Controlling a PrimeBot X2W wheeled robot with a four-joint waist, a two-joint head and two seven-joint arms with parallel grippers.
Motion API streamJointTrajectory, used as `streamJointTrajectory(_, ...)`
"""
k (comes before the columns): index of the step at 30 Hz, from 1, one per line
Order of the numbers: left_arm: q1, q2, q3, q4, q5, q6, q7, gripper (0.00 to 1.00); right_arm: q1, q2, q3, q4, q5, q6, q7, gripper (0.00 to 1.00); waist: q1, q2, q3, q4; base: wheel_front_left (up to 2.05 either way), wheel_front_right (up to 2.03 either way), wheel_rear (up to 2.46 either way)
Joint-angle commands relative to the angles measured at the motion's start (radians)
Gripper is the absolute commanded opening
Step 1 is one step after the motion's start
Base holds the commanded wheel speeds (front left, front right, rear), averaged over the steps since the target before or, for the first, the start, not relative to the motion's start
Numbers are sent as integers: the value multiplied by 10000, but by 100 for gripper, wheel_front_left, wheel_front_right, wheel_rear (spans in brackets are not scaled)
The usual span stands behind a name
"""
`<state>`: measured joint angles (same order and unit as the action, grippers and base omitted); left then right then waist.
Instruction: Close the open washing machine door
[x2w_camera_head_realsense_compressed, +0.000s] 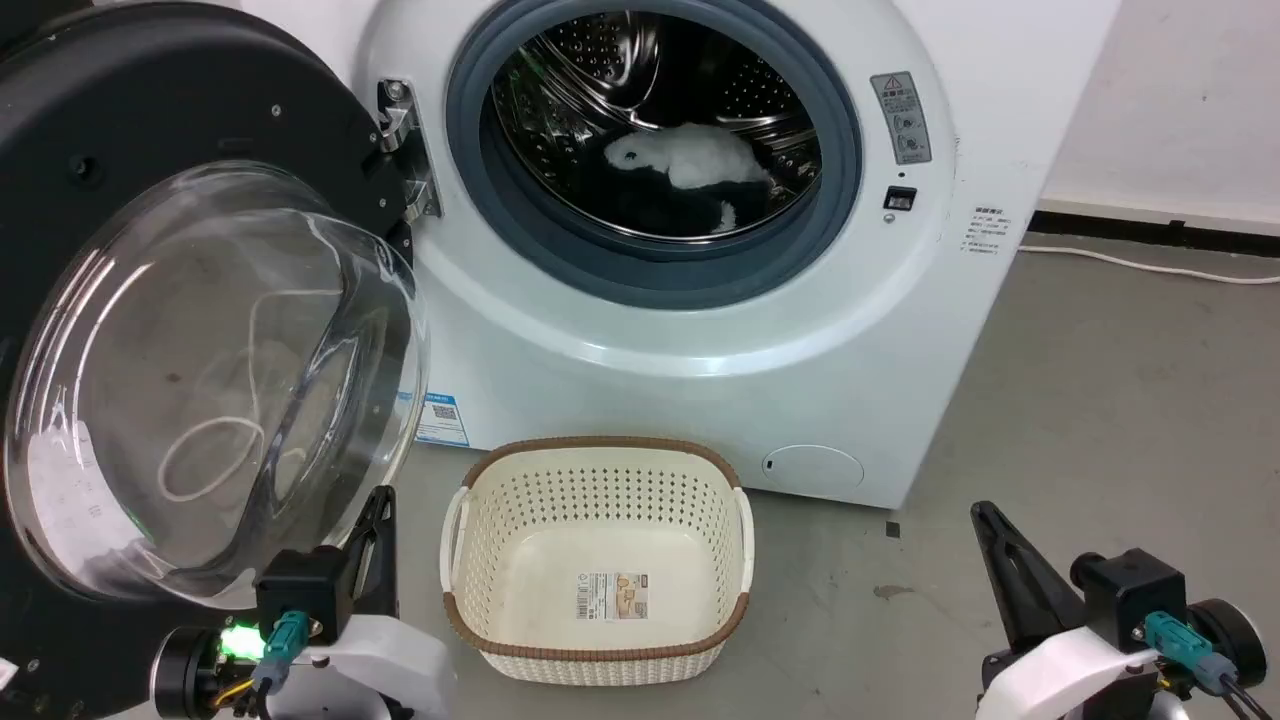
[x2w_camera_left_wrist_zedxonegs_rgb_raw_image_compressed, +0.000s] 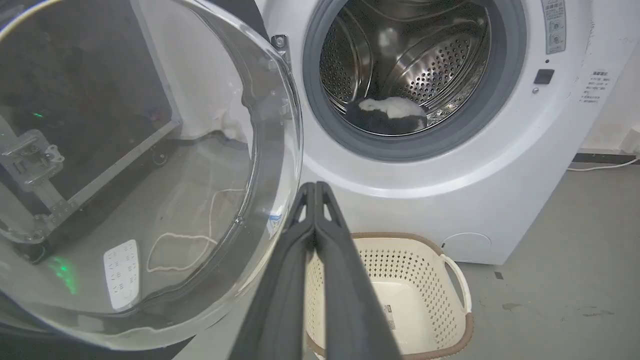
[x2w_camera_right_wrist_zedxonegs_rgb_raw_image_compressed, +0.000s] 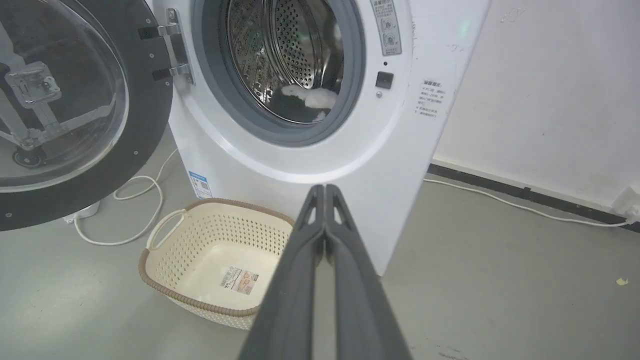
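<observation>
While the washing machine door (x2w_camera_head_realsense_compressed: 200, 380) stands wide open left of the washing machine (x2w_camera_head_realsense_compressed: 700, 330), push pending.
left end effector (x2w_camera_left_wrist_zedxonegs_rgb_raw_image_compressed: 315, 192), right end effector (x2w_camera_right_wrist_zedxonegs_rgb_raw_image_compressed: 325, 192) clenched, empty; I'd push the door far from its hinge (x2w_camera_head_realsense_compressed: 405, 150).

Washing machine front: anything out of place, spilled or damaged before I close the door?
Nothing looks damaged or spilled. The washing machine door hangs wide open, the laundry lies deep inside the drum, clear of the gasket, and the empty basket sits upright below.
</observation>
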<state>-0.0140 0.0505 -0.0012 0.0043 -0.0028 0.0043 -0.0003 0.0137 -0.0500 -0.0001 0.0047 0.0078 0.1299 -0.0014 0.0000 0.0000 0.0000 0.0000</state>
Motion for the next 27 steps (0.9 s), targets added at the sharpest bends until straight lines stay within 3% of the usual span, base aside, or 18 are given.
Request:
streamJointTrajectory(1, 140, -3, 12, -43, 28, -43, 3, 0, -137, -3, 1, -47, -78, 8, 14, 0, 0, 0, 0, 0, 0, 0, 0)
streamJointTrajectory(27, 140, -3, 12, -43, 28, -43, 3, 0, -137, -3, 1, -47, -78, 8, 14, 0, 0, 0, 0, 0, 0, 0, 0)
